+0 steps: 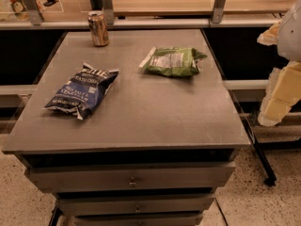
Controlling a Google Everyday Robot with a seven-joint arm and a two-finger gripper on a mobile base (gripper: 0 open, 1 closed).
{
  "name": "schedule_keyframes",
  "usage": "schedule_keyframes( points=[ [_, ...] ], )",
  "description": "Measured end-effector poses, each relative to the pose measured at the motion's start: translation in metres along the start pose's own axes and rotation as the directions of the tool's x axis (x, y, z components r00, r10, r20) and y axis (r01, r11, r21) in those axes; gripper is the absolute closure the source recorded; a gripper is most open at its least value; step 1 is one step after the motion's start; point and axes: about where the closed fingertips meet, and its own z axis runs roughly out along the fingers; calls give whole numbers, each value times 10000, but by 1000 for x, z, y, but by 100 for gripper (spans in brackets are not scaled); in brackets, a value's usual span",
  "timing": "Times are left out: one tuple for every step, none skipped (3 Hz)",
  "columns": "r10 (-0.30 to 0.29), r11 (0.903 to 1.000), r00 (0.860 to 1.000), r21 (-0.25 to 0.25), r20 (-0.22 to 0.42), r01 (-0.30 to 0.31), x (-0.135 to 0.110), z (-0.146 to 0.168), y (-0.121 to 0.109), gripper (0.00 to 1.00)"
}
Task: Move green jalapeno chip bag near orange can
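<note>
Grey surface (141, 121) seen above drawers (131, 179), dark blue chip bag (82, 91) laid near left, green jalapeno chip bag (173, 61) laid farther back, right of centre, orange can (98, 28) stood upright at far left, well apart, gripper (275, 105) held beyond right edge, fully open.

bag (173, 61) green-white | can (98, 28) orange | end effector (276, 101) cream, right edge

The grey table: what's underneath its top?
Below the table top sit stacked drawers with small knobs, all closed, so their contents are hidden. The gripper hangs beside the table's right edge, away from the green jalapeno chip bag.
</note>
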Motion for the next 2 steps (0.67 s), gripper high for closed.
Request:
schedule_keyframes(
  points=[
    [0,10000,10000,0,0,0,0,0,0,0],
    [288,9996,9992,47,285,-290,0,-2,-3,0]
  ],
)
